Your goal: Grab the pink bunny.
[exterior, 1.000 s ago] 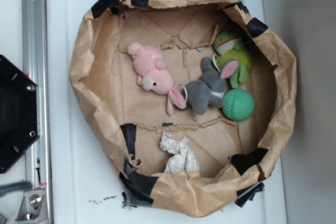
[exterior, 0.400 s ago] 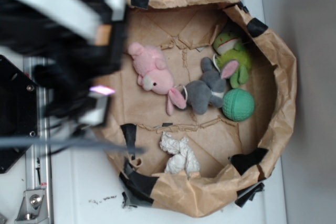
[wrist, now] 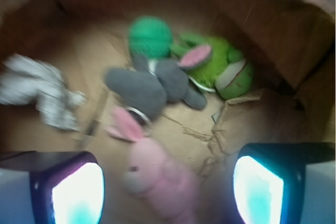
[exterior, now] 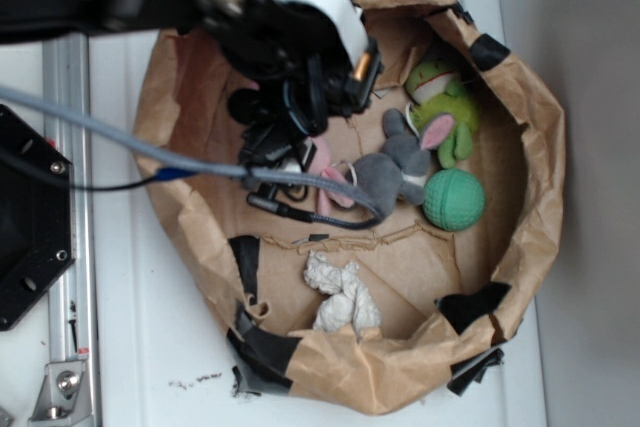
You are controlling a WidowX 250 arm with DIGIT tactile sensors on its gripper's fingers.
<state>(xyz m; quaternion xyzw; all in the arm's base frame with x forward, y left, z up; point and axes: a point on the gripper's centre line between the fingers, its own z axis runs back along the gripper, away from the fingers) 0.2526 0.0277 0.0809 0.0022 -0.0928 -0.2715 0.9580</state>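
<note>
**Gripper spread wide over the pink bunny, not yet on it**

Exterior view: your arm reaches in from the upper left and covers most of the pink bunny (exterior: 322, 159). Only a pink strip with one ear shows, just left of the grey rabbit (exterior: 393, 172). The gripper (exterior: 290, 162) itself is lost in black hardware and cables here, so you cannot tell its opening from this view. All of it sits inside the brown paper-lined basket (exterior: 540, 147). Count in this view: one pink bunny, one grey rabbit, one green frog (exterior: 445, 97) at the far right side, one green ball (exterior: 454, 200) touching the rabbit, one white crumpled cloth (exterior: 340, 292) nearer the bottom rim.

Wrist view: blurry, but enough. The gripper (wrist: 168, 190) is spread wide, with two lit fingers (wrist: 77, 192) at the bottom corners and nothing between them but the toy. The pink bunny (wrist: 157, 179) lies between and just ahead of the fingertips, slightly left of centre. Its long axis runs diagonally, ears up-left toward the grey rabbit (wrist: 142, 90), body down-right toward the camera. An ear tip is touching or nearly touching the rabbit; I cannot tell which. Green frog (wrist: 218, 66), green ball (wrist: 150, 36) and white cloth (wrist: 37, 95) lie farther off.

Judgement: you need mostly a straight descent with a small shift left. Watch the rabbit beside the ears so you don't pinch both.
</note>
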